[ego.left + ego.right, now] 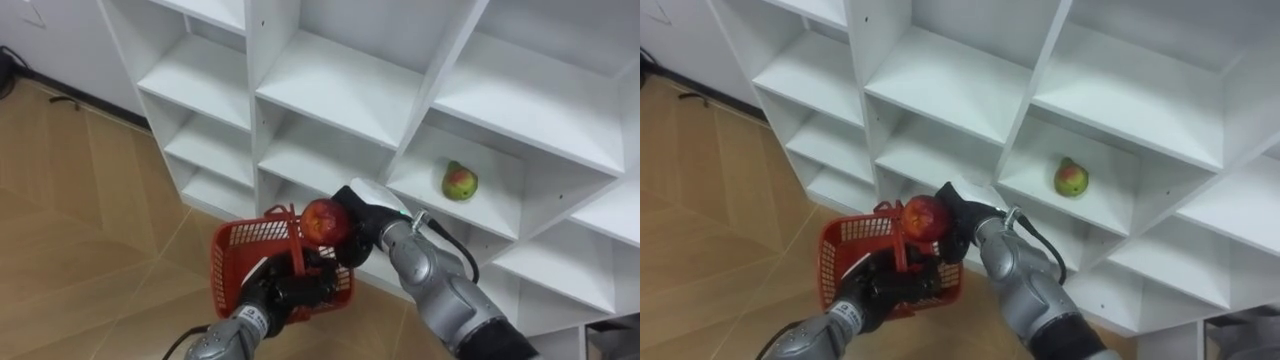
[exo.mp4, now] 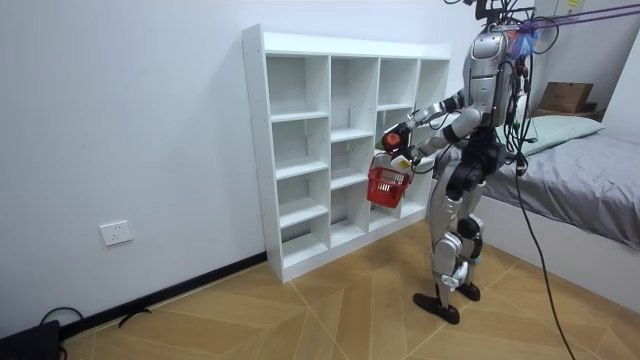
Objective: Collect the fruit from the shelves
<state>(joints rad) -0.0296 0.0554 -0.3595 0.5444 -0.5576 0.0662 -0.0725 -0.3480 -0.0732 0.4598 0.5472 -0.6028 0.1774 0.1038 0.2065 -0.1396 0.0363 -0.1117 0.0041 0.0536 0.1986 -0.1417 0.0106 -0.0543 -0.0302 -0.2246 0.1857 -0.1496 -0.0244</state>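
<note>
The left hand (image 1: 268, 296) comes in low, fingers curled round the upright handle of a red basket (image 1: 236, 240). The basket's long side runs across the view, and it hangs in front of the closet's lower shelves. Just above the basket's far rim, the right hand (image 1: 366, 228) grips a red apple (image 1: 322, 221), fingers wrapped round its right side. The apple is round, and I cannot tell which way its stem points. Beyond stands the white closet (image 1: 330, 92). In an open compartment up and right of the apple, a green-red fruit (image 1: 459, 182) stands on the shelf board with its long axis upright and its narrow end up, tipped slightly left.
</note>
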